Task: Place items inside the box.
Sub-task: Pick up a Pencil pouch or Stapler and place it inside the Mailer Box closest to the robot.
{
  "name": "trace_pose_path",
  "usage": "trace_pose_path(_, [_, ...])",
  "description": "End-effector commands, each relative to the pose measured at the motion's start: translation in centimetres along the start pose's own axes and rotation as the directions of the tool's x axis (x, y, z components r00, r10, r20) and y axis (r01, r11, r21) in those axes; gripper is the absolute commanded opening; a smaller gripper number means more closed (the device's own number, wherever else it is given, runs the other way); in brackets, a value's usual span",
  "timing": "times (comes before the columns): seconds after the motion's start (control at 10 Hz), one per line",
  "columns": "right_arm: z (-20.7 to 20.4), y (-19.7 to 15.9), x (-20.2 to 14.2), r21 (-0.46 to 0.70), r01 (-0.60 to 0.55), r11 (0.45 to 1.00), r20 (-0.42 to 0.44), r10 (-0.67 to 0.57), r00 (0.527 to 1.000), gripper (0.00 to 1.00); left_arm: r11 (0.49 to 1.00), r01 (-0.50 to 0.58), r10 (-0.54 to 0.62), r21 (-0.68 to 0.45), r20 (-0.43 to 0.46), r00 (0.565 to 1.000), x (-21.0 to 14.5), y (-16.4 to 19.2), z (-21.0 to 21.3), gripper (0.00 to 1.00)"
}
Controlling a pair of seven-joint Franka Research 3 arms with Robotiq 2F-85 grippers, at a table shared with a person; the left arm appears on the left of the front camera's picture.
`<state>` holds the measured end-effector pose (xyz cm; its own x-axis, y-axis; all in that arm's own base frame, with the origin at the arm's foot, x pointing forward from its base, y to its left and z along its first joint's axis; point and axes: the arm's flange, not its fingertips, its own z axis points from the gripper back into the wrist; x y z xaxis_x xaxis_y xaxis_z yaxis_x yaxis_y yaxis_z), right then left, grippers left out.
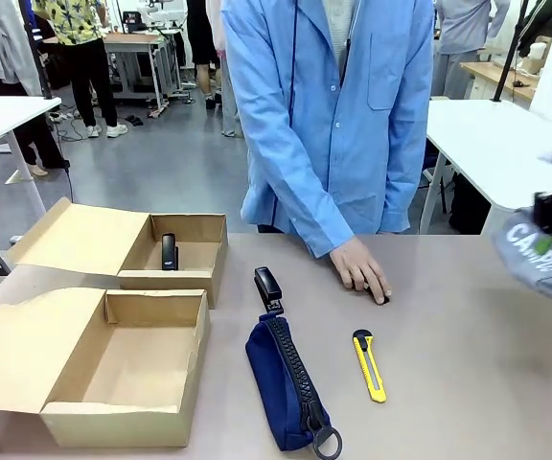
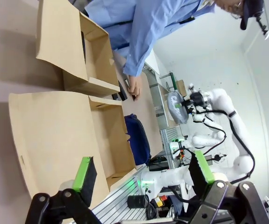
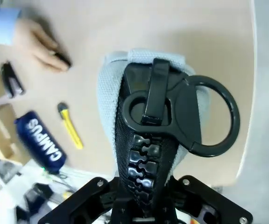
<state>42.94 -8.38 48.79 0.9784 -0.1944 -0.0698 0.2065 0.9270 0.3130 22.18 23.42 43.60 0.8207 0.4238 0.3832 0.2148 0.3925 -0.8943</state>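
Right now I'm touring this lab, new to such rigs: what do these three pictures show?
These are two robot arms at a table, opposite a person. The front picture looks across the table; the other two come from cameras on each wrist. On the table stand a nearer cardboard box and a farther cardboard box, both open, with a black stapler, a navy pouch and a yellow cutter. The right gripper is shut on a pale grey zip pouch; the left gripper is open.
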Motion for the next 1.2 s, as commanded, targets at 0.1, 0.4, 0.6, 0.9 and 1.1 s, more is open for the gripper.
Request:
trace_pose_path(0.1, [0.9, -1.6, -6.8, 0.088, 0.042, 0.995, 0.167, -0.056, 0.984, 0.0, 1.0, 0.017, -0.017, -0.019, 0.009, 1.0, 0.1, -0.1, 0.0, 1.0])
trace_pose_path(0.4, [2.3, -1.9, -7.4, 0.077, 0.091, 0.993, 0.096, -0.098, 0.991, 0.05, 1.0, 0.017, -0.017, -0.019, 0.009, 1.0, 0.1, -0.1, 0.0, 1.0])
trace_pose_path(0.6, [-0.2, -1.7, -4.5, 0.23, 0.052, 0.972, -0.036, -0.045, 0.998, 0.05, 1.0, 0.017, -0.017, -0.019, 0.009, 1.0, 0.1, -0.1, 0.0, 1.0])
trace_pose_path(0.9, [-1.1, 10.4, -6.1, 0.317, 0.38, 0.869, -0.118, -0.361, 0.925, 0.05, 1.0, 0.017, -0.017, -0.019, 0.009, 1.0, 0.1, -0.1, 0.0, 1.0])
trace_pose_path(1.1, [-4.6, 22.4, -11.2, 0.267, 0.256, 0.929, -0.155, -0.221, 0.963, 0.05, 1.0, 0.017, -0.017, -0.019, 0.009, 1.0, 0.1, -0.1, 0.0, 1.0])
